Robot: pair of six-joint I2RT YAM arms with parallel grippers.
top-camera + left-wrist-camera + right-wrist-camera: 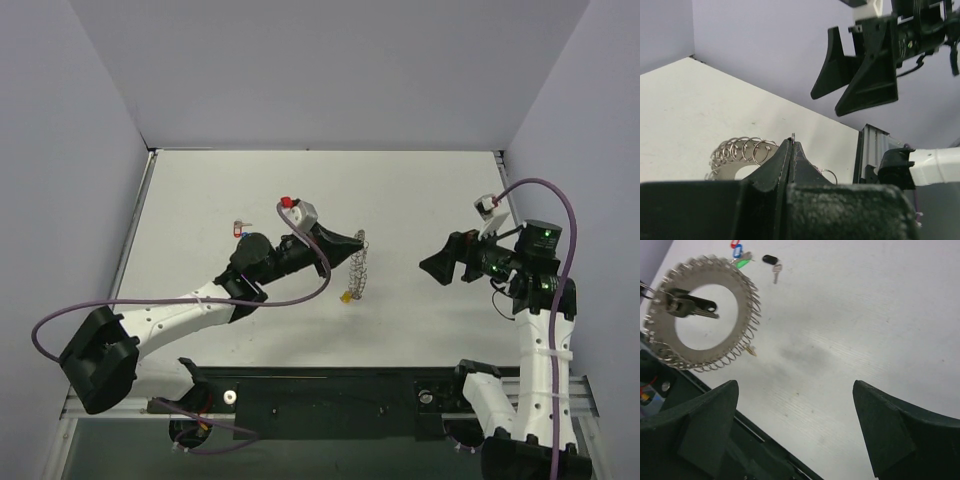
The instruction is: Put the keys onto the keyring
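The keyring (742, 287), a wire loop fringed with small rings, hangs upright over the table's middle (360, 268). My left gripper (358, 242) is shut on its wire, which shows at the fingertips (792, 142). A dark-tagged key (695, 307) hangs across the loop's opening, and a yellow tag (346, 297) dangles at its lower edge. Loose keys lie on the table beyond it: black (771, 261), green (742, 262), blue (737, 250) and red (240, 228). My right gripper (795, 385) stands wide open and empty, well to the right of the ring (440, 262).
The black base rail (330, 390) runs along the near edge of the white table (430, 190). Grey walls close in the back and both sides. A purple cable (560, 210) loops above the right arm.
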